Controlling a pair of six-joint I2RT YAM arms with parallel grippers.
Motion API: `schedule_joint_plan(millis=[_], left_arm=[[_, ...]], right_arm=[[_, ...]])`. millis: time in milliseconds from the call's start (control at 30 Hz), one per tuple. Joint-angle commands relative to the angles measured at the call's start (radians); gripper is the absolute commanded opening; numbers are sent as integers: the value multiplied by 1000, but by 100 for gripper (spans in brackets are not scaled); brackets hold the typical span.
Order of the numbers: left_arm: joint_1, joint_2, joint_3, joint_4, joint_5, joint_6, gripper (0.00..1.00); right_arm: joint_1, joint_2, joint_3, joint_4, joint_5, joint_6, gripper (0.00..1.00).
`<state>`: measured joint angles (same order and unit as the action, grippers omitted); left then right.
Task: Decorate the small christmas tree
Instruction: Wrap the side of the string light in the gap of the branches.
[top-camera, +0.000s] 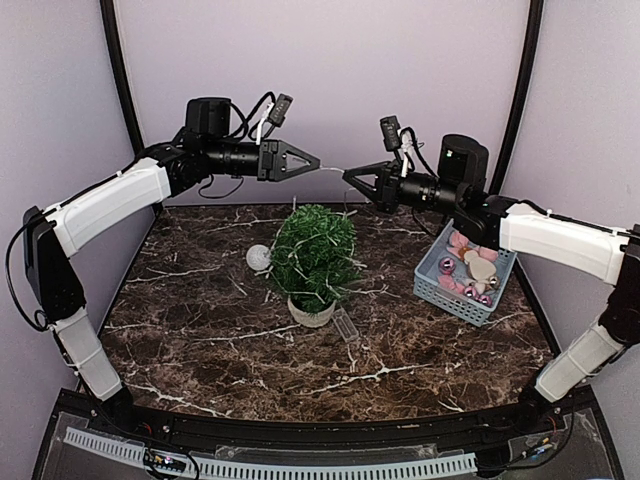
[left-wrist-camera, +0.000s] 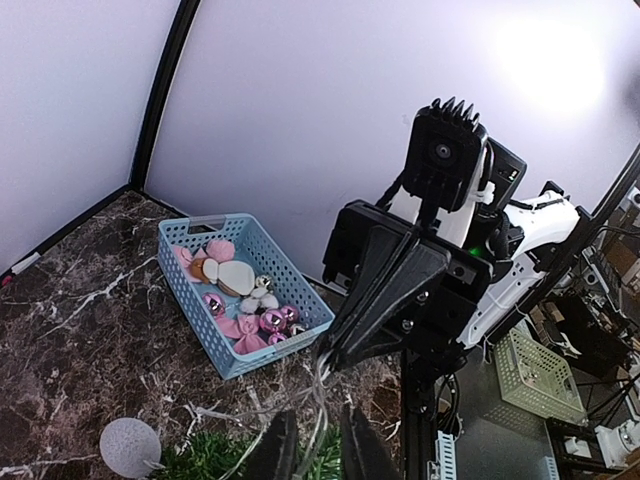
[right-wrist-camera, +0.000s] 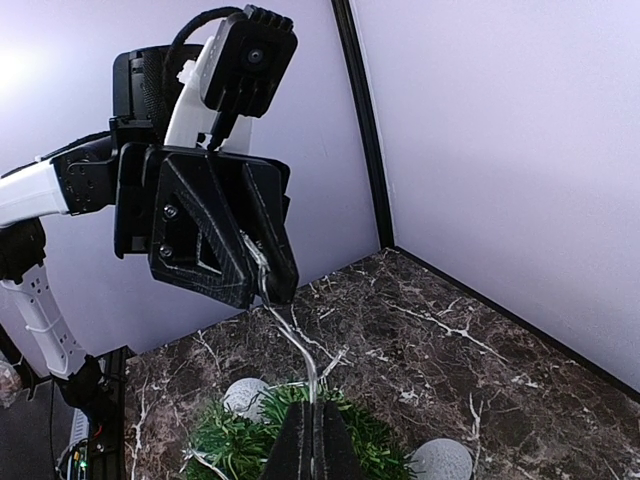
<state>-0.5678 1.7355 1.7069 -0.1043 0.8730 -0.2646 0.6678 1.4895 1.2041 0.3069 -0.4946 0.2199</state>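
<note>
The right gripper (top-camera: 347, 174) is hanging just above the small christmas tree (top-camera: 313, 255). Its jaws are closed tight and are pinching a thin silvery wire (right-wrist-camera: 297, 347). The left gripper (top-camera: 316, 161) is facing it tip to tip, just beside it and slightly higher. Its fingers (left-wrist-camera: 277, 447) are standing narrowly apart with the wire running between them, and the views are not showing whether they are actually clamping it. The wire is spanning the short gap between the two grippers and trailing down toward the tree's top branches. The tree is standing upright in its pale pot (top-camera: 311, 313), directly below both grippers. A white ball (top-camera: 259, 257) is lying on the marble table (top-camera: 200, 330) just beside the foliage, below the left gripper and on that gripper's side of the tree. A blue basket (top-camera: 450, 295) holding pink ornaments (top-camera: 460, 240) is sitting behind the right gripper, underneath that arm.
</note>
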Motion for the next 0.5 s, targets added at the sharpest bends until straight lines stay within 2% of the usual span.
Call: schedule_joint_plan(millis=[0, 200, 333, 400, 467], left_arm=[[-7, -4, 26, 3, 10, 19, 16], [-10, -6, 26, -4, 7, 27, 1], [-10, -6, 30, 6, -20, 36, 0], [-10, 2, 35, 14, -41, 43, 0], [-10, 19, 47, 10, -63, 55, 0]], right_arm=[[-4, 8, 19, 40, -6, 7, 0], [-4, 5, 14, 39, 8, 7, 0], [-4, 6, 7, 40, 33, 7, 0], [-5, 8, 1, 41, 48, 7, 12], [-5, 4, -9, 43, 65, 11, 32]])
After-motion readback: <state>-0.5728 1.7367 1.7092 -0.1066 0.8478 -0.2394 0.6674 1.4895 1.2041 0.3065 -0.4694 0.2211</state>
